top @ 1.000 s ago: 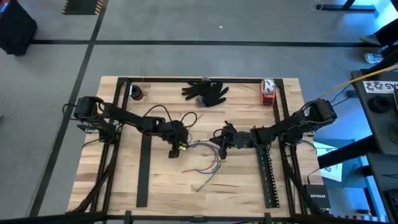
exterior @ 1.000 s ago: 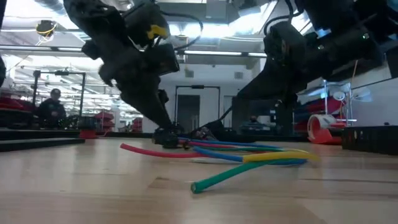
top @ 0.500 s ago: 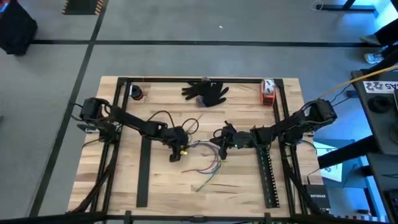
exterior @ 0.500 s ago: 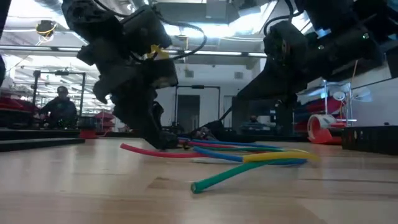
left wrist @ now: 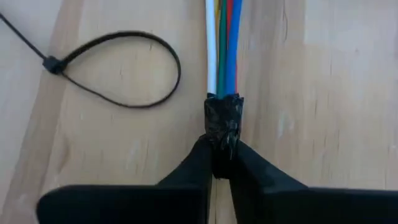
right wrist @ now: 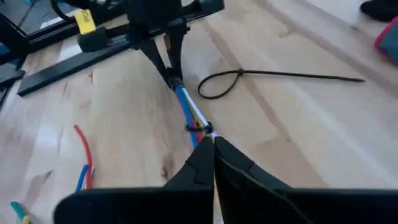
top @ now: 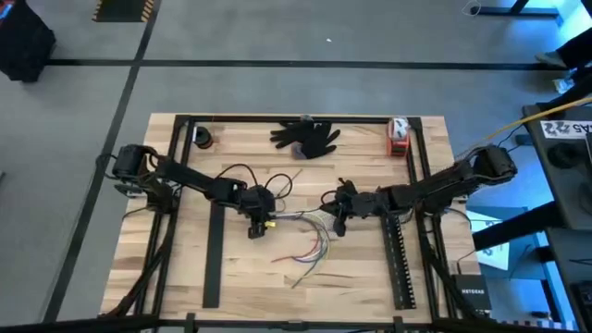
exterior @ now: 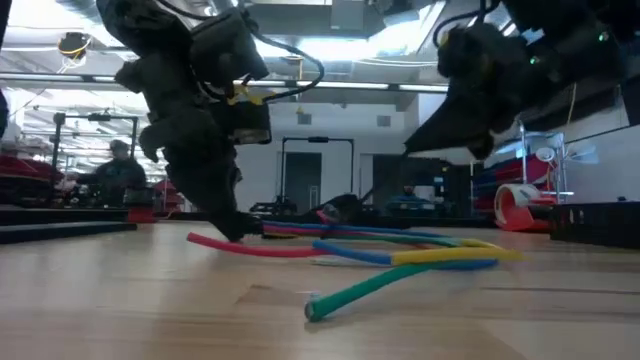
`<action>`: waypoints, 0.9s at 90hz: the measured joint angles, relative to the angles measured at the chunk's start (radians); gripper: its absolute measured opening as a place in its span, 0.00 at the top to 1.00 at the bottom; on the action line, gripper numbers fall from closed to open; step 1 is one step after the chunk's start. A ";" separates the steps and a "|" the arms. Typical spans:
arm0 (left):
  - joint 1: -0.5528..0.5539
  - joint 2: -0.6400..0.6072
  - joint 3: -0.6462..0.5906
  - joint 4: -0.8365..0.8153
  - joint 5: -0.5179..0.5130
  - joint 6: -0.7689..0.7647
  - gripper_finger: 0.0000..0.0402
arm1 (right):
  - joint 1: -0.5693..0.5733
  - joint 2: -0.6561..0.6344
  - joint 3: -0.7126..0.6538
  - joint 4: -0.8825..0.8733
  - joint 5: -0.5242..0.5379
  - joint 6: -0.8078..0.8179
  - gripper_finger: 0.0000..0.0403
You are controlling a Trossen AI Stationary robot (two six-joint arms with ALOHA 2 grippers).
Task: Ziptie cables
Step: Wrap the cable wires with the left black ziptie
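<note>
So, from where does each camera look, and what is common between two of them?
High view: above, facing straight down on the wooden table; both arms show.
Low view: table height, looking across; both arms descend over the thin coloured cables.
Left wrist view: left gripper, fingers shut on the black-taped cable end.
Right wrist view: right gripper above the bundle.
Both wrist views share the looped black zip tie.

A box [top: 473, 298] by the table's right corner reads "NETGEAR" (small, faint).
</note>
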 joint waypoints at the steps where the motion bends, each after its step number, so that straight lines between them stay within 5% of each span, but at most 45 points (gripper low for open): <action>1: 0.000 0.000 0.000 0.001 0.000 -0.002 0.93 | 0.000 -0.006 0.001 -0.006 0.000 -0.004 1.00; 48: 0.044 -0.090 0.096 -0.061 0.179 -0.097 0.56 | 0.000 -0.045 0.031 -0.094 -0.010 -0.042 1.00; 63: 0.047 -0.119 0.129 0.211 0.009 0.011 0.54 | 0.000 -0.045 0.031 -0.085 -0.012 -0.069 1.00; 81: 0.095 -0.023 0.135 0.480 -0.014 0.086 0.54 | 0.000 -0.045 0.031 -0.061 -0.020 -0.088 1.00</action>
